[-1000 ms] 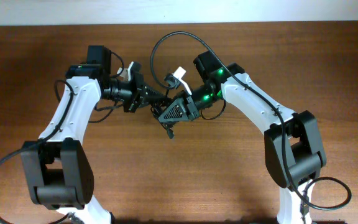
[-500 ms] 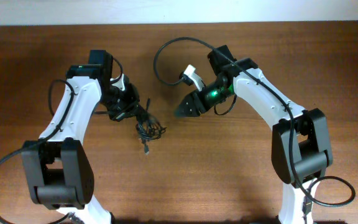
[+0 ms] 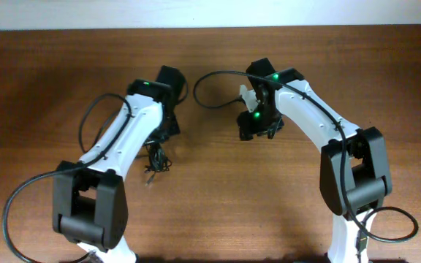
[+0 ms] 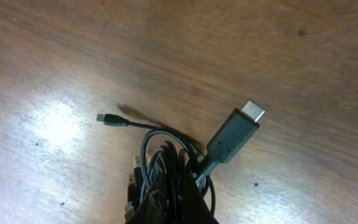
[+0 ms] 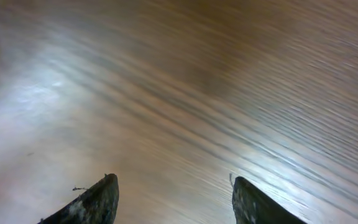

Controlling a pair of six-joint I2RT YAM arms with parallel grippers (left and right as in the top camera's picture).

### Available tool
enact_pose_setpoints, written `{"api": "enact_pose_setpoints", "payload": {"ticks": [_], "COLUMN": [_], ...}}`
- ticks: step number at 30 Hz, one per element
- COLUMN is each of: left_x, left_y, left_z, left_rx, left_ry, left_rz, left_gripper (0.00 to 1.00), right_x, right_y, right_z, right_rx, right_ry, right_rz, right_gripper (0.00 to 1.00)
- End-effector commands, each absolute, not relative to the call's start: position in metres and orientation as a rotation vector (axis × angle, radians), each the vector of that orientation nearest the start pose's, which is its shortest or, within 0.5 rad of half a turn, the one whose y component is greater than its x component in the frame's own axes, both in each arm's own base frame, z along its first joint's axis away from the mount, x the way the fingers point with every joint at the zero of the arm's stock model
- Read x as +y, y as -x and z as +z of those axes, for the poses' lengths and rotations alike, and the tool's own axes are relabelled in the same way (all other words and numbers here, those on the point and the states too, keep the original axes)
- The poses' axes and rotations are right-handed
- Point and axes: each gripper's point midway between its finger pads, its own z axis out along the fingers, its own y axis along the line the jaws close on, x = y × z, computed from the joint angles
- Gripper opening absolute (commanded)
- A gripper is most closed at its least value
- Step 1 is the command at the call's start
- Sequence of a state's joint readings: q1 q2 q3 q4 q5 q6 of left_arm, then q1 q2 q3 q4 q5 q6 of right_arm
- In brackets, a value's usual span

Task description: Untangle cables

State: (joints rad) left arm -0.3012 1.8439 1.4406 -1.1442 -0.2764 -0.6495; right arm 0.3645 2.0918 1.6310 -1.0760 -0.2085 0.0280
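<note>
The cables (image 4: 166, 177) are a tangled black bundle, and my left gripper (image 4: 169, 202) is shut on it just above the wooden table. A thick plug with a silver tip (image 4: 234, 134) sticks out of the bundle to the upper right. A thin lead ending in a small plug (image 4: 104, 118) trails left. From overhead, the cables (image 3: 156, 157) hang below the left gripper (image 3: 165, 131). My right gripper (image 3: 254, 126) is well off to the right of them. Its dark fingertips (image 5: 95, 202) stand open over bare wood, right gripper (image 5: 176, 196) holding nothing.
The thick black arm cable (image 3: 218, 77) loops between the two wrists at the back. Another arm cable (image 3: 20, 212) curves beside the left base. The table's far edge (image 3: 210, 28) meets a pale wall.
The right gripper let go of the bundle, opened and drew back to the right. The left arm swung round and carried the bundle slightly left and toward the front.
</note>
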Motion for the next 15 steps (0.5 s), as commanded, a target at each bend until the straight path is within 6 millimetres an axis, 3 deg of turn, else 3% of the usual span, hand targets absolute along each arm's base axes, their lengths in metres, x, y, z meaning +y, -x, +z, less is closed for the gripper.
{"api": "enact_pose_setpoints", "payload": {"ticks": [1, 2, 3, 6, 7, 8, 11, 15], "left_x": [-0.069, -0.073, -0.080, -0.099, -0.105, -0.114, -0.153, -0.174], "left_y": [-0.351, -0.354, -0.357, -0.363, -0.365, -0.368, -0.379, -0.395], "left_z": [0.072, 0.067, 0.061, 0.059, 0.058, 0.057, 0.064, 0.095], "left_rx": [2.891, 2.890, 2.896, 2.918, 2.922, 2.932, 2.963, 2.916], "left_ry": [0.519, 0.507, 0.502, 0.517, 0.518, 0.509, 0.231, 0.184], "left_rz": [0.427, 0.423, 0.391, 0.221, 0.171, 0.100, -0.191, -0.347], "left_gripper": [0.00, 0.00, 0.06, 0.30, 0.32, 0.44, 0.67, 0.67], "right_x": [0.142, 0.133, 0.122, 0.095, 0.087, 0.081, 0.074, 0.075], "right_y": [-0.377, -0.378, -0.379, -0.381, -0.383, -0.384, -0.381, -0.379], "right_z": [0.047, 0.047, 0.047, 0.047, 0.047, 0.047, 0.047, 0.047], "right_rx": [3.112, 3.125, 3.139, 3.162, 3.163, 3.164, 3.181, 3.189], "right_ry": [0.369, 0.333, 0.290, 0.180, 0.150, 0.125, 0.097, 0.101], "right_rz": [0.232, 0.229, 0.228, 0.226, 0.226, 0.227, 0.226, 0.225], "right_gripper": [0.59, 0.59, 0.60, 0.61, 0.62, 0.66, 0.75, 0.79]}}
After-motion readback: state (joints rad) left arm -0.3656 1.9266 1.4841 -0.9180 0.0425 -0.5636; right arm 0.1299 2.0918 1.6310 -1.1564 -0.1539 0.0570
